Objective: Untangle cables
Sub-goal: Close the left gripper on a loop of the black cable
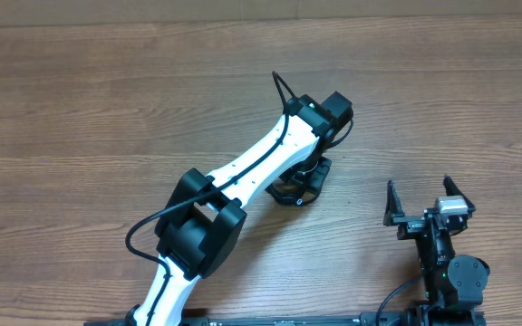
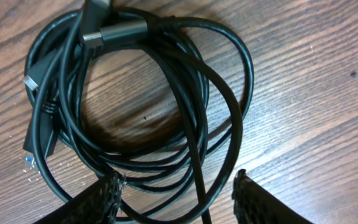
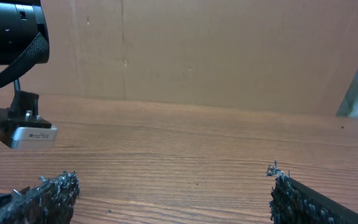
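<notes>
Black cables (image 2: 117, 30) lie straddled by the spread left gripper (image 2: 178, 180); right gripper (image 3: 171, 177) spread too.

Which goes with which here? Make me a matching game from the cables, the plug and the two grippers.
1 cables
2 plug
3 left gripper
4 right gripper

a wide open, holding nothing
b grey metal
c coiled in loops
d open, astride the coil's strands

Pairs: 1-c, 2-b, 3-d, 4-a
</notes>
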Available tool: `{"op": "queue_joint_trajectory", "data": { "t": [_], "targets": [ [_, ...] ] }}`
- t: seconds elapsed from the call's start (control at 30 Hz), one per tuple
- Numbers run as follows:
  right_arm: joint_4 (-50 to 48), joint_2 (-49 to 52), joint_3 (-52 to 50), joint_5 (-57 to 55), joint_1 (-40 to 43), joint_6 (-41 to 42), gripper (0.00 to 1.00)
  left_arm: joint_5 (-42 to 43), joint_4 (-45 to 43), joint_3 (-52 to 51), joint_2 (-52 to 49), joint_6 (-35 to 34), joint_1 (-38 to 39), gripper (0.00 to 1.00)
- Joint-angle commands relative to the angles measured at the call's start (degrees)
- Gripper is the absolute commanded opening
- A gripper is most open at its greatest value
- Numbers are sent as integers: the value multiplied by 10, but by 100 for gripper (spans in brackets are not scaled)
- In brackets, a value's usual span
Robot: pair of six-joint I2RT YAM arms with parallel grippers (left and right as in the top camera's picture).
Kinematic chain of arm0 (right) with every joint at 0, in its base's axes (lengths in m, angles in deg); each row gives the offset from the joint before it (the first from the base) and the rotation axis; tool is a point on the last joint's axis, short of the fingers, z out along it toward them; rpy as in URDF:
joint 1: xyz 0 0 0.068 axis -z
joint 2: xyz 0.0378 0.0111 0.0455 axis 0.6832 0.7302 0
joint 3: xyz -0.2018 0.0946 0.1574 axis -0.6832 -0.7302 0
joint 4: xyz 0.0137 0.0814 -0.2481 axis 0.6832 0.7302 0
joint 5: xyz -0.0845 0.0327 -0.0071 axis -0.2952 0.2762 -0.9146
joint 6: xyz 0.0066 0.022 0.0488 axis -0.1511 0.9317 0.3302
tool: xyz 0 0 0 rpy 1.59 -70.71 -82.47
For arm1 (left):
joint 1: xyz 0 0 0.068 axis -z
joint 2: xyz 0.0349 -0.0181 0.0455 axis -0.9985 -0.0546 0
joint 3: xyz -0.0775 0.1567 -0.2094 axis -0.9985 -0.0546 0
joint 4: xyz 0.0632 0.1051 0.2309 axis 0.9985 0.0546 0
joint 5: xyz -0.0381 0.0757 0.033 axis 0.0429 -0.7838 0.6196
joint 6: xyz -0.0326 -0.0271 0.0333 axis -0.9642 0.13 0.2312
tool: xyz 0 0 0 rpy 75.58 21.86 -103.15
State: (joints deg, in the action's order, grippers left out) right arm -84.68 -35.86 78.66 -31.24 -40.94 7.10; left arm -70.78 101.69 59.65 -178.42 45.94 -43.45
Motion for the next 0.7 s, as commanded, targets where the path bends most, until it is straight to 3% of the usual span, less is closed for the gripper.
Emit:
{"op": "queue_joint_trajectory", "data": {
  "t": [0.0, 0.27, 0.43, 0.67],
  "targets": [
    [-3, -6, -6, -8, -2, -2, 100, -10, -2, -4, -10, 2, 4, 56],
    [-3, -6, -6, -8, -2, -2, 100, -9, -1, -6, -12, -6, 5, 51],
    [-3, -6, -6, -8, -2, -2, 100, 15, 0, -7, -12, -5, 5, 64],
    [-3, -6, -6, -8, -2, -2, 100, 9, -2, -21, -13, -2, 5, 57]
  ]
}}
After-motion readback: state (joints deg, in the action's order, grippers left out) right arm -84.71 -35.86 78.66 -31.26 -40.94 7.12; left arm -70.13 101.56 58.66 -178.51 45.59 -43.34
